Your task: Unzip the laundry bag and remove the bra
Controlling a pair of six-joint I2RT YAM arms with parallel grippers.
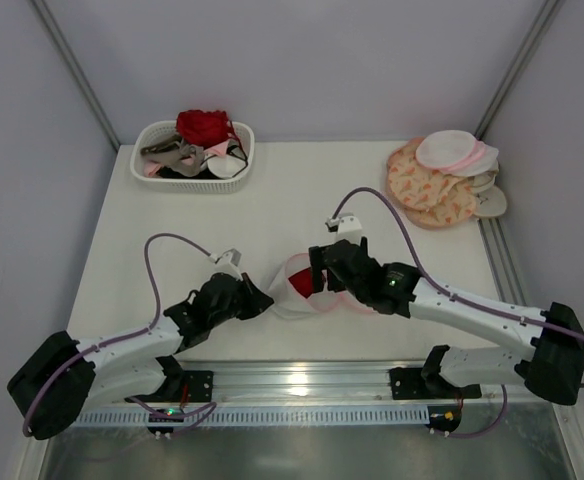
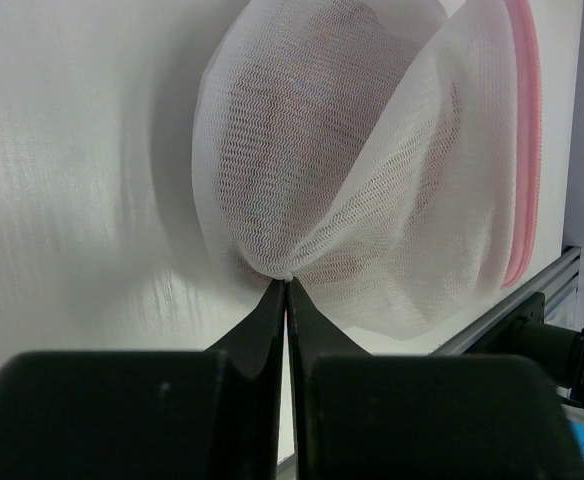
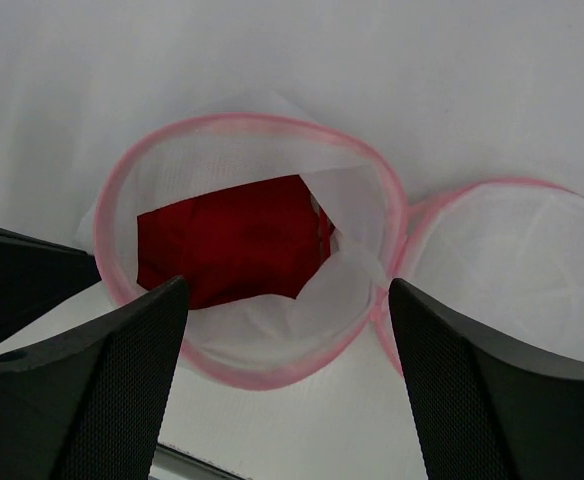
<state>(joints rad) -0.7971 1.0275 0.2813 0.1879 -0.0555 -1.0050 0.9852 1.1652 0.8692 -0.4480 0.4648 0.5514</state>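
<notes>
- laundry bag (image 2: 372, 170): translucent white mesh cloth, pink fabric rim
- bra (image 3: 232, 250): matt red cloth
- table (image 1: 302, 190): smooth white, faint sheen
- right gripper (image 3: 287, 288): matt black, dimpled pads

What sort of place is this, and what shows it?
Probably a robot lab booth: a left arm and right arm bolted to a metal rail, a walled-in white table, a basket of laundry.

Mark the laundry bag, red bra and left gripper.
laundry bag (image 3: 232, 160), right wrist view, inner mesh wall
red bra (image 3: 232, 250), right wrist view, fabric middle
left gripper (image 2: 288, 290), left wrist view, between closed fingertips
</notes>
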